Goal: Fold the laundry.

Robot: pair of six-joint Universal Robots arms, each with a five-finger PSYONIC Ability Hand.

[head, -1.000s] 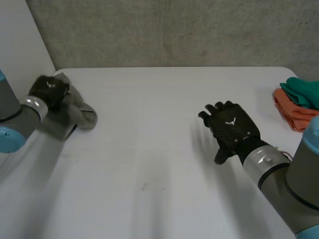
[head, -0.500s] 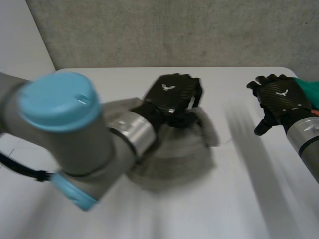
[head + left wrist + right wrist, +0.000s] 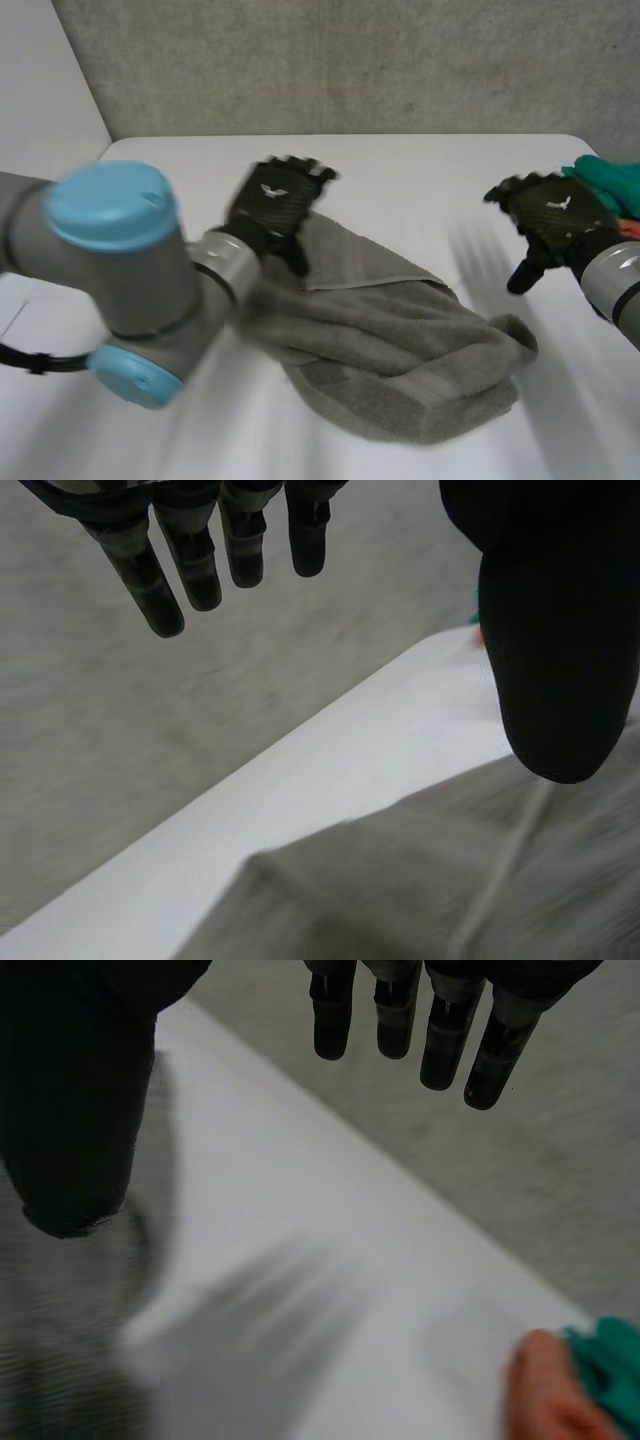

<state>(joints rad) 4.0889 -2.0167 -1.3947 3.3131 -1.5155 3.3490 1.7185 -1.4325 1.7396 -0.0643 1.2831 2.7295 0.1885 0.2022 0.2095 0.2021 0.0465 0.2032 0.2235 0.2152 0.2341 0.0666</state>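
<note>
One towel [image 3: 400,350] now lies crumpled at lower centre of the table [image 3: 420,170], brought from the left edge a second ago. Left hand [image 3: 275,203], just above it, has let go, fingers spread; right hand [image 3: 553,212], mid right, fingers straight, empty. Spreading flat seems next

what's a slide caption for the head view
Left hand open over a crumpled grey towel on the white table, right hand open nearby.

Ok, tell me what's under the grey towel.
The towel lies bunched on the white table, which shows beside it. Its folds cover whatever is beneath them, so nothing more can be told.
</note>
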